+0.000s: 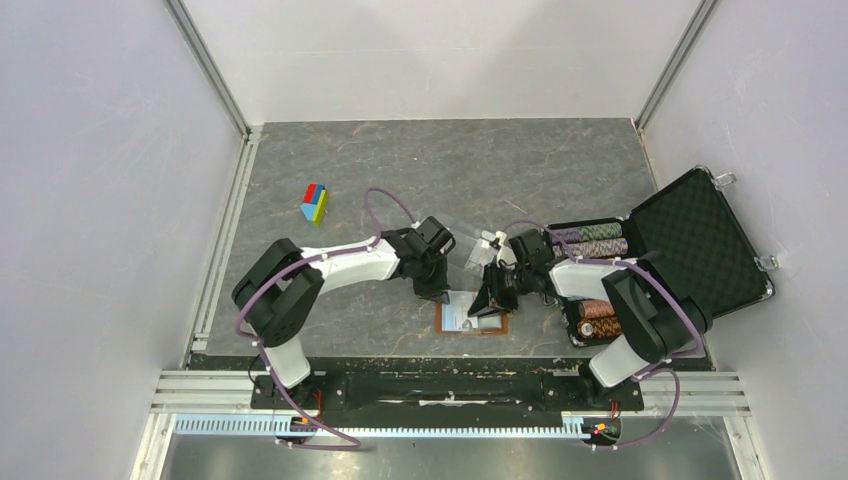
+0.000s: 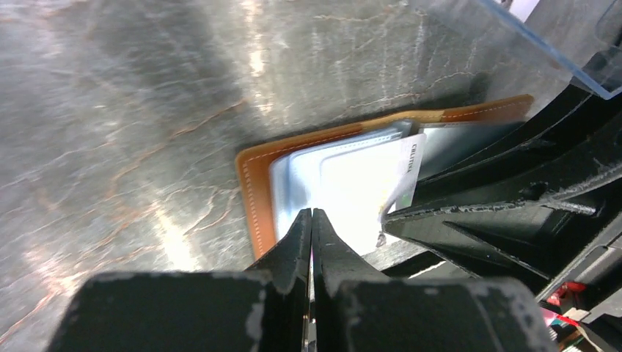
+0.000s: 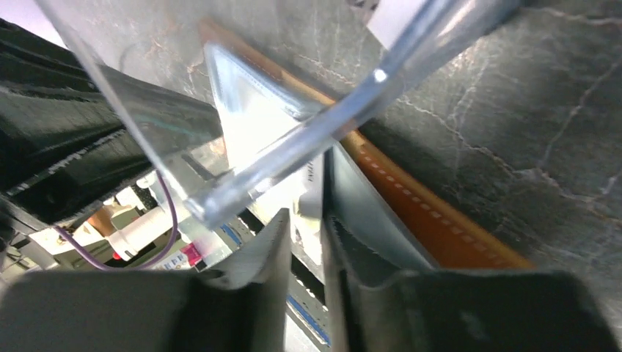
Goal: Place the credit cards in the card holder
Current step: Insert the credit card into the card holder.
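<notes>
Pressed together with no gap, the left gripper (image 2: pixel 312 220) has its tip at the left end of the card holder (image 2: pixel 253 183). The brown leather holder lies open and flat on the grey table (image 2: pixel 110 110) between the two arms, and the tip looks to be pinning it in place. A white credit card (image 2: pixel 359 191) lies tilted over the holder's pale inner sleeves, with its far edge up against the right gripper (image 3: pixel 306 213). From that wrist, the jaws stand only a narrow slit apart with the card's thin edge between them. Whether the pads have bitten on it I cannot tell, because the rim of the clear plastic tray (image 3: pixel 293 147) crosses the view just in front. The step in hand seems to be feeding this card into a sleeve while the other arm steadies the holder. The next move likely calls for a firm pinch on the card's edge, then a shallow slide toward the holder's fold, keeping the card flat enough to enter the pocket rather than ride over it. The left tip should hold its pressure so the holder does not skate.
</notes>
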Tool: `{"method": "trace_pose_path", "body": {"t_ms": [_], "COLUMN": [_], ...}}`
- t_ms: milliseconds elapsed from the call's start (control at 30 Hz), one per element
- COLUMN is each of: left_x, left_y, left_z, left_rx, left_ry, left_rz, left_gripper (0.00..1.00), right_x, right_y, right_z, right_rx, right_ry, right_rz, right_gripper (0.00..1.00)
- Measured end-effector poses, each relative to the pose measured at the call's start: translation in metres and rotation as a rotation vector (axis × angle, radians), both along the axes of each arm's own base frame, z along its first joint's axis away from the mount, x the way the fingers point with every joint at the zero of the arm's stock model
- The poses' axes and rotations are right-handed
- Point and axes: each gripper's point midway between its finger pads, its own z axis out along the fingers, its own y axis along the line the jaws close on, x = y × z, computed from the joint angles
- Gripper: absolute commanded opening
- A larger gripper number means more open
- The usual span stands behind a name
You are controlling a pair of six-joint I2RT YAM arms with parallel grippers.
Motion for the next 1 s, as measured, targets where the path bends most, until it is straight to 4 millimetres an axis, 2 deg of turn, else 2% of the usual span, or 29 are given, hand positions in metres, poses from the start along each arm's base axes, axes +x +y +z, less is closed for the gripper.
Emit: {"method": "trace_pose_path", "body": {"t_ms": [200,267,367,467,633,700,833,1000], "left_x": [0.01,0.007,-0.006,-0.018,-0.019,-0.019,-0.017,-0.015], "left_y": [0.019,0.022,0.022,0.025,0.018,0.016,0.011,0.009], "left_z": [0.016,0.016,0.008,-0.001,-0.009,-0.014,-0.015,-0.014], "left_rx": [-0.007,-0.025,-0.052,-0.058,-0.083,-0.08,-0.089,-0.076], "left_ry": [-0.011,0.002,0.041,0.081,0.108,0.122,0.137,0.143], "left_rz": [0.032,0.032,0.01,-0.002,-0.018,-0.02,-0.025,-0.023], "left_gripper": [0.14,0.14,0.14,0.14,0.07,0.06,0.04,0.04], "right_x": [0.003,0.004,0.004,0.005,0.002,-0.001,-0.005,-0.008], "right_y": [0.003,0.002,-0.002,-0.006,-0.013,-0.015,-0.013,-0.007], "right_z": [0.007,0.01,0.015,0.015,0.008,0.004,-0.001,-0.001], "right_rx": [0.01,0.003,-0.017,-0.045,-0.1,-0.117,-0.121,-0.104], "right_ry": [-0.013,-0.029,-0.054,-0.071,-0.071,-0.062,-0.029,0.005], "right_rz": [0.007,0.013,0.025,0.036,0.053,0.063,0.076,0.077], "right_gripper": [0.54,0.6,0.62,0.54,0.18,0.11,0.09,0.13]}}
